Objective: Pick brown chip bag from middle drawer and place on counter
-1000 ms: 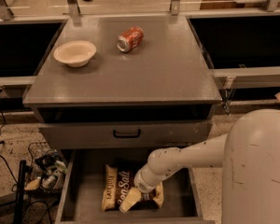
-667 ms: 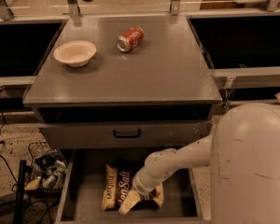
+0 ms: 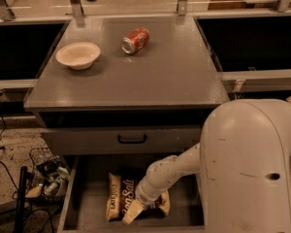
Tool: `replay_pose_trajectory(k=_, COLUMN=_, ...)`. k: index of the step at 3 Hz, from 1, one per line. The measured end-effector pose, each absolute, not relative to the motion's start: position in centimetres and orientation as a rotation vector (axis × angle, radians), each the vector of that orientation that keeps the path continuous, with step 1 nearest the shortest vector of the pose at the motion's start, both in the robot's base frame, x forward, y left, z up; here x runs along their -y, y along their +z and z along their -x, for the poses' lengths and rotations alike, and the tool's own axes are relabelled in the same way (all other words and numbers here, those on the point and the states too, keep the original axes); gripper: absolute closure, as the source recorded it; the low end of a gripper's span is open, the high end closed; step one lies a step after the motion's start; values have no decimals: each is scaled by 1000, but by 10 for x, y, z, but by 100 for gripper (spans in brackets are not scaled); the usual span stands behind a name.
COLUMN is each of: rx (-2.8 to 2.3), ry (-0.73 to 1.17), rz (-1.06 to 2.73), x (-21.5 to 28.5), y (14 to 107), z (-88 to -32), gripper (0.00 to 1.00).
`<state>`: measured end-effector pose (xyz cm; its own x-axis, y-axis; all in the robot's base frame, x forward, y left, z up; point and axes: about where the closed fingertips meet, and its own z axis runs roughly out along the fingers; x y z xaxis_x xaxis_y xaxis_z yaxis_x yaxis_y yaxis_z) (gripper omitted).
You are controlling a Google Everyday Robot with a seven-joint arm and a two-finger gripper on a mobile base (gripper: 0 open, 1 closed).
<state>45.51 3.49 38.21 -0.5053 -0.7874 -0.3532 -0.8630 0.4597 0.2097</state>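
The brown chip bag [image 3: 120, 201] lies flat on the floor of the open middle drawer [image 3: 87, 198], at the bottom of the camera view. My gripper [image 3: 141, 209] reaches down from the white arm on the right and sits on the bag's right half, with a pale fingertip [image 3: 132, 214] showing at the bag's lower edge. The wrist hides the right part of the bag. Above the drawers lies the grey counter [image 3: 165, 76].
A cream bowl [image 3: 78, 55] stands on the counter's left side and an orange-red soda can [image 3: 135, 41] lies on its side near the back. A shut drawer front with a black handle [image 3: 132, 139] sits above the open drawer. Cables and a wire basket [image 3: 46, 176] are on the floor at left.
The arm's big white body has swung further into view on the right. The gripper stays on the bag in the drawer, and the bag has not visibly moved.
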Motion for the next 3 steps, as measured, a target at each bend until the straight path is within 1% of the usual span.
replay_pose_trajectory(k=1, rx=-2502, ry=540, rz=1435, x=-35, y=382, z=-455, gripper=26)
replay_pose_trajectory(k=2, rx=-2502, ry=540, rz=1435, x=-35, y=382, z=-455, gripper=50)
replay_pose_trajectory(k=3, rx=-2502, ry=540, rz=1436, x=-35, y=382, z=-455, gripper=81)
